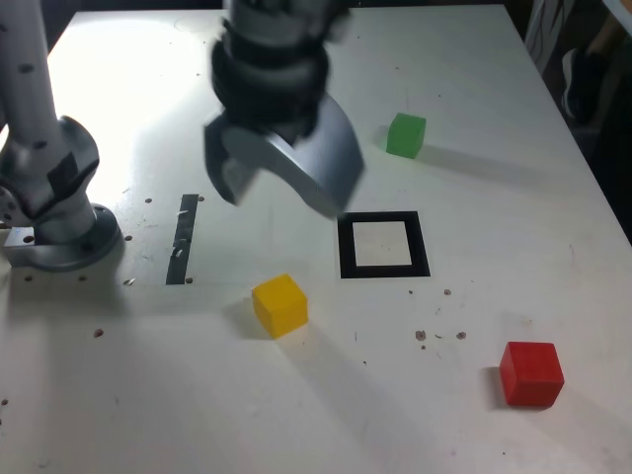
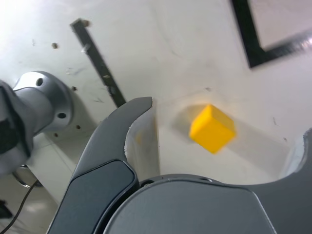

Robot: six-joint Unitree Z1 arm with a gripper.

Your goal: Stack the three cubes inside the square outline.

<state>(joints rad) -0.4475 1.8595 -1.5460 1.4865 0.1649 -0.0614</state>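
While spread wide, fingers (image 2: 141, 126): holding nothing.
Small matte yellow cube (image 2: 212, 128): between them, on white surface (image 1: 474, 415), untouched.
Black square outline (image 1: 383, 245): nearby.
Obstruction: none seen.

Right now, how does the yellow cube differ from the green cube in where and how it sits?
The yellow cube lies near the front of the table, toward the exterior view's left of the square outline; the green cube lies beyond the outline. The yellow cube shows in the wrist view between the open fingers; the green cube does not appear there. Both look alike in size, rest on the white table, and sit outside the outline, unstacked.
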